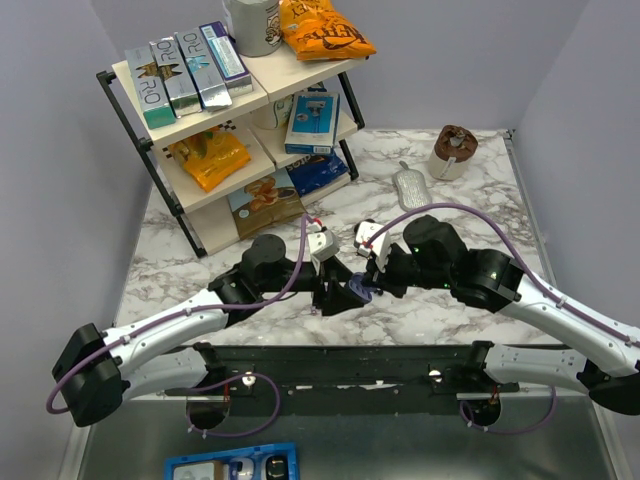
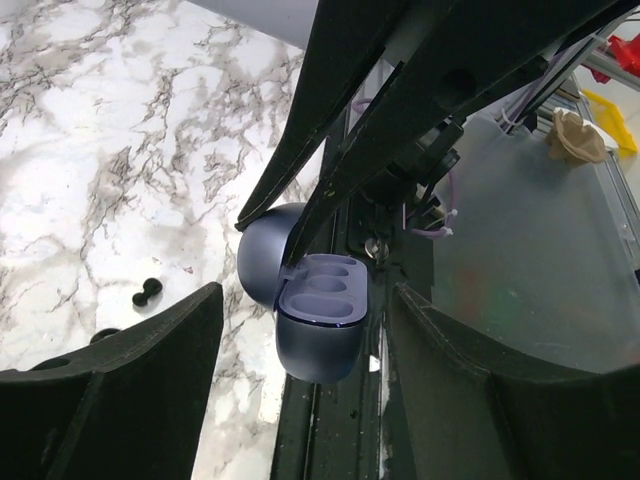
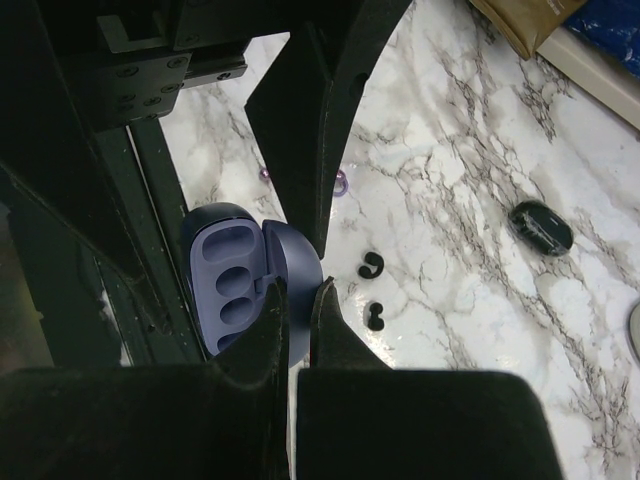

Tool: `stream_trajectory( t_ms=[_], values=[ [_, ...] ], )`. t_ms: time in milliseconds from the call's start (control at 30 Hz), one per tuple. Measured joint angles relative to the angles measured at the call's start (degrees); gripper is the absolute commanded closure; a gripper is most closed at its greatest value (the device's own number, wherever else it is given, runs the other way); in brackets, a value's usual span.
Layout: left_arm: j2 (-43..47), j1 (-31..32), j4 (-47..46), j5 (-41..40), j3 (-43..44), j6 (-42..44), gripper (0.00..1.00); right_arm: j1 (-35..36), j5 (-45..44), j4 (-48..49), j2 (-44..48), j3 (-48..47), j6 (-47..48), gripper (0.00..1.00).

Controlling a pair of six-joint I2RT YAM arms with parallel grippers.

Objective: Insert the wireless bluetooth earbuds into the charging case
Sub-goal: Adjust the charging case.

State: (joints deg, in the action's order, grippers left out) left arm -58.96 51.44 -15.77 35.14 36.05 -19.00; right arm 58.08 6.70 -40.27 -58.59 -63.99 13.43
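The right gripper (image 3: 298,300) is pinched tight on the lid (image 3: 292,250) of the open charging case (image 2: 320,335), well above the table (image 2: 100,150). Both sockets are empty. The left gripper (image 2: 305,295) stands spread wide astride the case, holding nothing. Next move: close the left gripper on the case and let go with the right.

Lab test booth: plain grey walls (image 1: 50,150), marble-print table (image 1: 385,150), stocked mock-shop shelf (image 1: 203,117).

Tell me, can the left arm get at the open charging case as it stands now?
Probably yes. The left gripper is open with the charging case between its fingers; the right gripper pinches only the lid, so the lower body is free.
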Motion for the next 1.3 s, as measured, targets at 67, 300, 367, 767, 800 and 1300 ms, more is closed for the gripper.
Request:
stream_trajectory(
  t_ms=[67, 300, 367, 767, 800, 1300],
  values=[
    [-0.2, 0.0, -0.5, 0.0, 0.0, -0.3, 0.33, 0.0, 0.0, 0.0, 0.0, 0.0, -0.1, 0.99],
    [-0.5, 0.0, -1.4, 0.2, -0.7, -1.0, 0.58, 0.0, 0.0, 0.4, 0.0, 0.2, -0.3, 0.99],
    [-0.5, 0.0, -1.7, 0.4, -0.7, -1.0, 0.63, 0.0, 0.0, 0.4, 0.0, 0.2, -0.3, 0.99],
    [0.0, 0.1, -8.1, 0.7, -4.2, -1.8, 1.0, 0.1, 0.7, 1.2, 0.4, 0.7, -0.8, 0.54],
    [0.6, 0.1, -9.3, 0.3, -5.2, -1.8, 1.0, 0.1, 0.9, 1.2, 0.4, 0.7, -0.9, 0.44],
    [9.2, 0.0, -15.0, -15.2, -13.8, -3.2, 1.0, 0.1, -10.0, 9.4, 8.0, 3.0, -11.0, 0.16]
  ],
)
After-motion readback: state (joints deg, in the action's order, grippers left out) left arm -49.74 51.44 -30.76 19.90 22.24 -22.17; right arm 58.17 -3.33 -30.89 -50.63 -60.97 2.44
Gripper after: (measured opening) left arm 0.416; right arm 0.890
